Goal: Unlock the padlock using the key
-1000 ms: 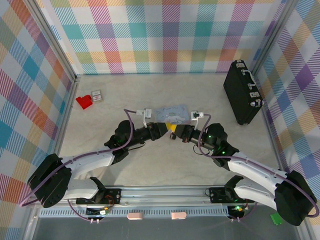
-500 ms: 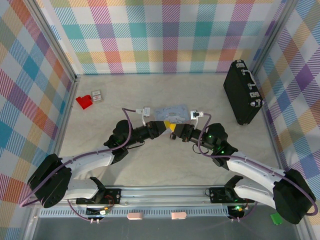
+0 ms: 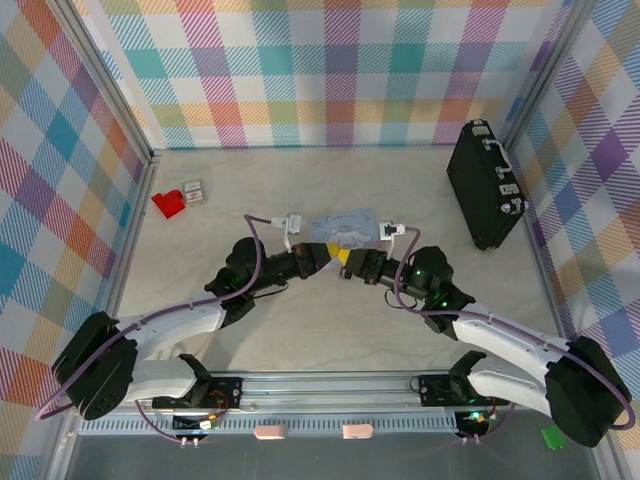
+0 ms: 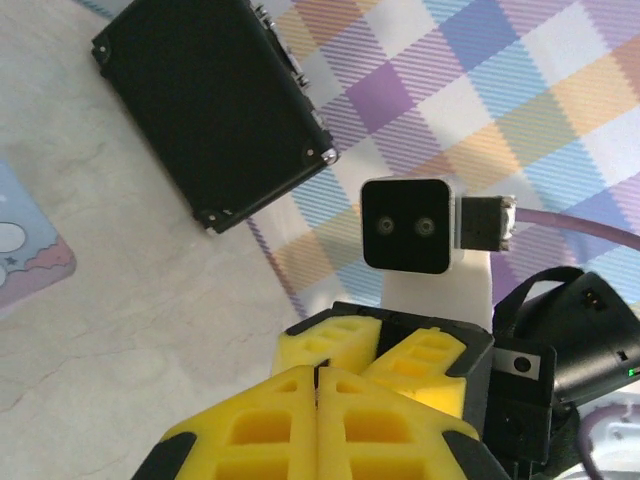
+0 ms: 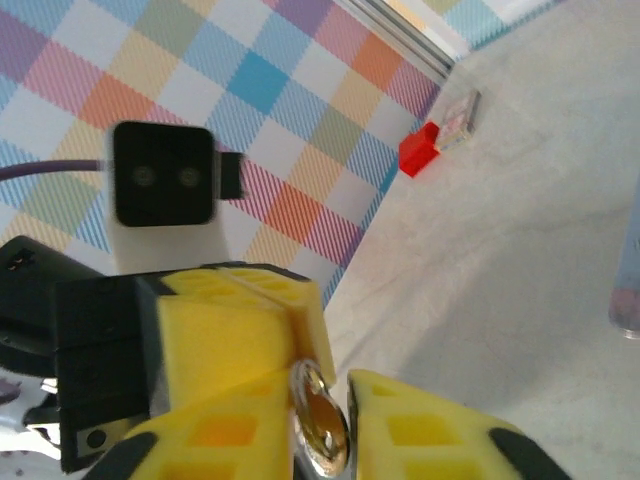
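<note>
The black briefcase (image 3: 485, 185) stands on edge at the table's (image 3: 330, 330) far right corner, close along the plaid right wall (image 3: 590, 150). Over by the left edge sits the red plastic piece (image 3: 168, 204), a small pale packet (image 3: 193, 191) just beside it. The pastel cartoon tin (image 3: 345, 226) lies flat around mid-table, well apart from both.

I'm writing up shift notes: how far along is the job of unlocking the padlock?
Done: both pincers sit tip to tip over the table. In hand: the right pincer is opening around a small brassy metal piece. The left pincer is closed on that piece. Left: no open padlock shows, so inserting and turning the key likely remain.
</note>
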Tool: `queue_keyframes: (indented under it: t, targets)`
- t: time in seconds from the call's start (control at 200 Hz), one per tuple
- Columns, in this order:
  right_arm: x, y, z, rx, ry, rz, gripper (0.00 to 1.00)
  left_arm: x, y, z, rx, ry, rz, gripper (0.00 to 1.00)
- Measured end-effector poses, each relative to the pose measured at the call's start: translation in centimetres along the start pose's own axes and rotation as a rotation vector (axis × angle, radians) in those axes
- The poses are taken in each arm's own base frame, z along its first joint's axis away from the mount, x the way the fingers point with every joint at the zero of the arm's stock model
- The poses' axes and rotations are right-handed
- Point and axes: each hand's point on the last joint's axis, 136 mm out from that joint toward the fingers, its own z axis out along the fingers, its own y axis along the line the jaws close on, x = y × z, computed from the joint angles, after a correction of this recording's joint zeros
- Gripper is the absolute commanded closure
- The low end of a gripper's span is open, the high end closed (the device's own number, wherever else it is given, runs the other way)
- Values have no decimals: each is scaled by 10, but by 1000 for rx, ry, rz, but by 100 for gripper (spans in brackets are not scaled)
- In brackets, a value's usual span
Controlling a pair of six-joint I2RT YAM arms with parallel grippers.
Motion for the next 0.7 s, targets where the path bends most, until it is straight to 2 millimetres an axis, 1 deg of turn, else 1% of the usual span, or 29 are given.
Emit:
queue_keyframes:
  t: [0.04,0.115,0.21,0.315,0.54,0.7]
  targets:
    - [1,-3,-1,16,-1,10,62,-2,-1,-2,-21,3,25,100]
    - [1,-7,-5,34,-20,12,59,-7,-4,-7,-60,6,86,100]
    - [1,-10,-11,46,-40,10,58,-14,-10,-14,-104,12,159,100]
    - [0,-10,-12,46,-49,8,59,-17,-12,-19,-143,30,221,100]
    - [1,-5,-9,10,-35,-3,59,-4,1,-22,-202,102,260,100]
    - [1,7,-7,-70,-41,-35,59,1,-1,-19,-177,126,253,100]
